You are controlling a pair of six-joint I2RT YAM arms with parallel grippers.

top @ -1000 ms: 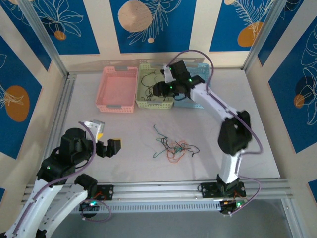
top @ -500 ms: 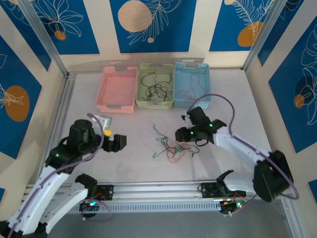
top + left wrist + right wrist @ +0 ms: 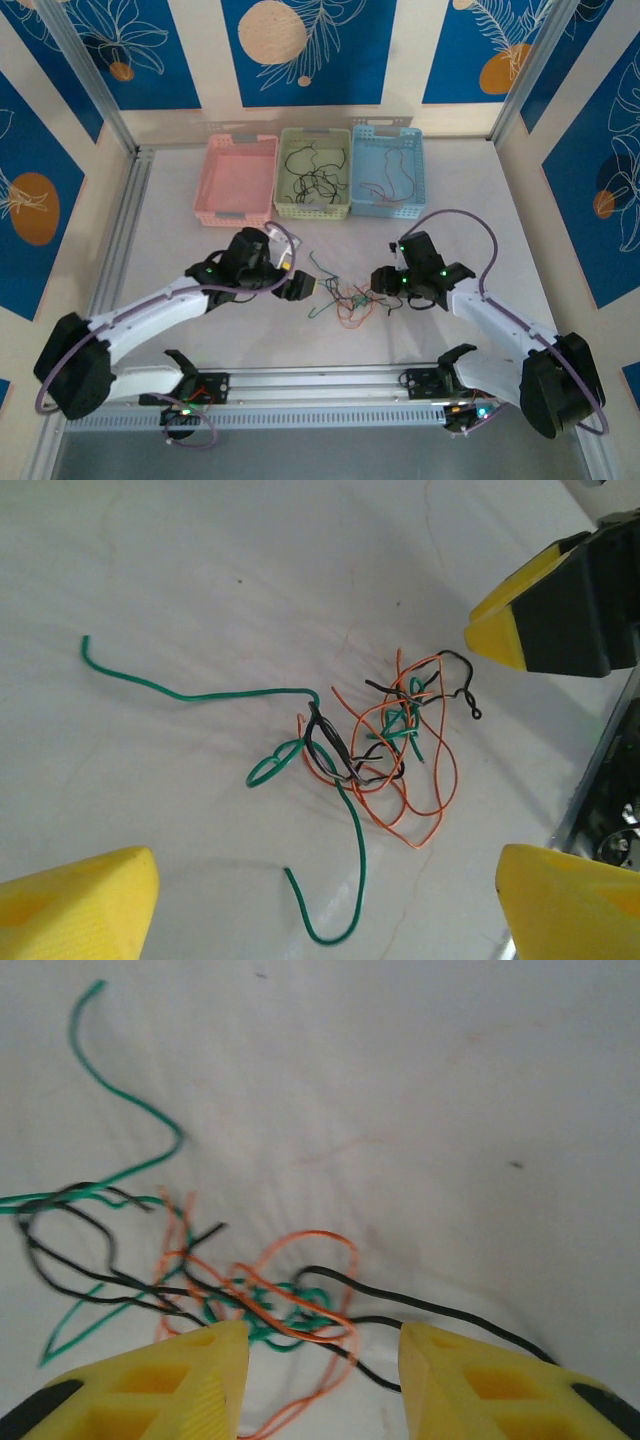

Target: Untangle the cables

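Up at the far edge of the table (image 3: 200, 240) sit three baskets in a row, side by side. The pink basket (image 3: 238, 180) on the left shows a bare floor from above. The green basket (image 3: 313, 185) in the middle carries a loose scatter of black strands (image 3: 315, 180). The blue basket (image 3: 388, 182) on the right holds a few reddish strands (image 3: 385, 188). Now down to the middle of the table, where the cables (image 3: 350, 297) lie in a small knot of green, orange and black, flat on the white surface, well apart from the baskets. The left gripper (image 3: 300, 287) sits just to the knot's left and the right gripper (image 3: 385, 282) just to its right, the two facing each other across it. From the left wrist, the left gripper (image 3: 325, 910) has its yellow fingertips (image 3: 80, 900) spread wide with nothing between them, the knot (image 3: 375, 745) lying ahead, a long green strand (image 3: 200, 693) trailing away from it and orange loops (image 3: 420, 810) bunched on the far side. From the right wrist, the right gripper (image 3: 322, 1360) hangs low over the knot (image 3: 270, 1300), jaws apart and not clamped on anything, with a black strand (image 3: 420, 1305) and orange loops lying across the gap between its fingers (image 3: 190, 1380).
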